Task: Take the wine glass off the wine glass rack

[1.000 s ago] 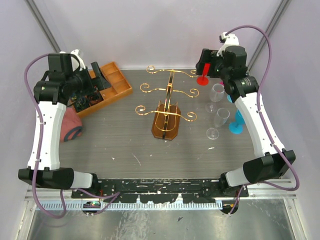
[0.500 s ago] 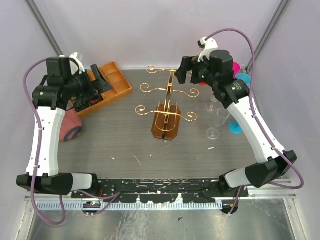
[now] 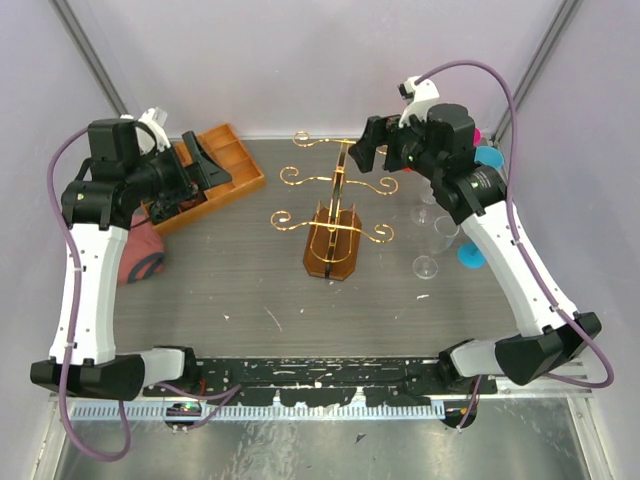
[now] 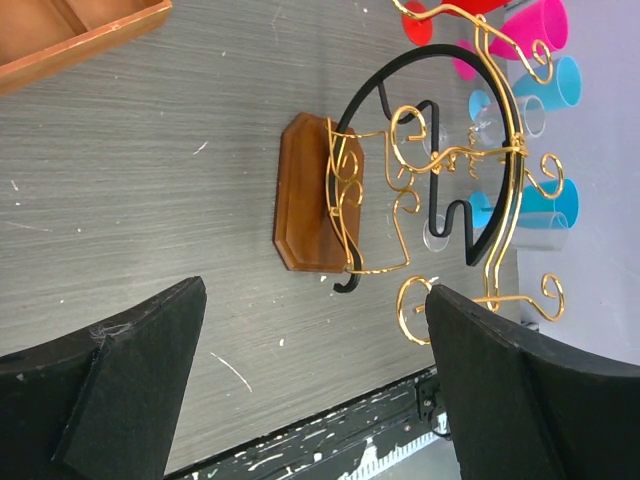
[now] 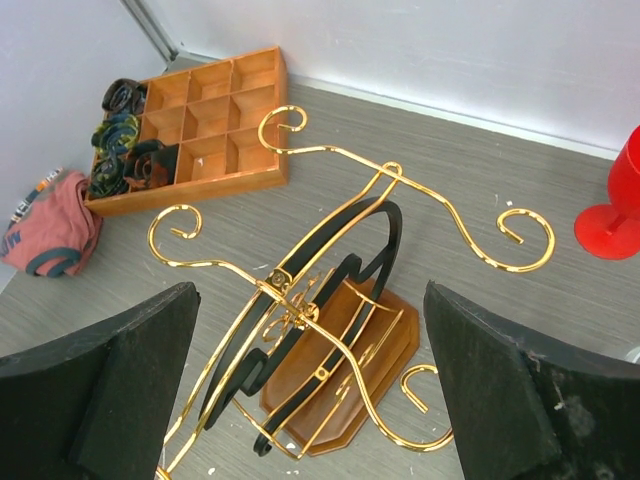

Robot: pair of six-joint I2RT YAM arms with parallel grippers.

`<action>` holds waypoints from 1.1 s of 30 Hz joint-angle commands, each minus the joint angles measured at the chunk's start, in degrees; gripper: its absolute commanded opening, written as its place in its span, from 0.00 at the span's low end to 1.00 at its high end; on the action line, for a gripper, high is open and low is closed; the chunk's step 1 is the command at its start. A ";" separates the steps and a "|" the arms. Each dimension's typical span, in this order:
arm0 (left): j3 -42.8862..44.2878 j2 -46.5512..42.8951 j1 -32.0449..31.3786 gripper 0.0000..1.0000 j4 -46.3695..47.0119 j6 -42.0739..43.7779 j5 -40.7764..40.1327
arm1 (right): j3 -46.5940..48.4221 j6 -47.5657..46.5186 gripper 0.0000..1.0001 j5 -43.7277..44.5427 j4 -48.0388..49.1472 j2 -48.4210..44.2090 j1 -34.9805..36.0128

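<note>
The wine glass rack (image 3: 335, 215), gold wire with scroll arms on a brown base, stands mid-table; its arms carry no glass in any view. Clear wine glasses (image 3: 443, 231) stand right of it beside a blue one (image 3: 472, 255). My right gripper (image 3: 372, 146) hovers open above the rack's far right arms. In the right wrist view the rack (image 5: 330, 300) lies below my right gripper (image 5: 310, 300). My left gripper (image 3: 205, 158) is open over the tray, well left of the rack. The left wrist view shows the rack's base (image 4: 305, 195) ahead of my left gripper (image 4: 315, 330).
An orange-brown compartmented tray (image 3: 235, 160) with dark rolled items sits back left, a red cloth (image 3: 140, 255) beside it. Pink (image 3: 475, 135) and cyan (image 3: 488, 158) glasses stand back right, partly behind my right arm. A red glass (image 5: 615, 200) stands right of the rack.
My right arm has swung left from above the glasses to above the rack's far right side, uncovering pink and cyan glasses. My left arm has shifted slightly. Both grippers stay open.
</note>
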 commanded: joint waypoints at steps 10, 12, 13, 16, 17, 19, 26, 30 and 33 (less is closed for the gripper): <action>-1.04 -1.29 -0.08 0.08 2.97 -0.18 5.77 | -1.63 -0.38 0.81 0.23 2.90 -3.13 0.05; -1.35 -1.06 -0.09 0.00 3.87 -0.45 8.01 | -1.88 0.25 0.03 -0.15 3.10 -3.25 0.05; -1.29 -1.02 -0.12 0.00 3.82 -0.41 8.30 | -2.19 0.28 0.01 -0.67 3.40 -3.40 -0.03; -1.49 -1.79 -0.10 0.00 4.00 0.29 8.59 | -4.42 1.12 0.01 -1.74 6.47 -5.07 -0.04; -1.85 -2.40 -0.10 0.00 4.34 0.49 8.28 | -5.21 1.43 0.01 -1.17 7.22 -5.59 -0.02; -2.30 -3.49 -0.09 0.00 5.35 0.85 7.99 | -5.66 1.71 0.00 -0.98 7.51 -5.86 -0.03; -5.82 -6.96 -0.08 0.00 11.47 -1.90 12.16 | -5.97 6.16 0.01 -11.05 9.86 -5.43 -0.02; -10.14 -9.19 -0.08 0.00 13.99 -3.02 13.33 | -6.81 4.60 0.01 -9.26 9.46 -5.93 -0.02; -13.86 -11.08 -0.09 0.00 17.54 -5.41 14.41 | -7.74 3.15 0.01 -7.18 9.25 -7.27 0.03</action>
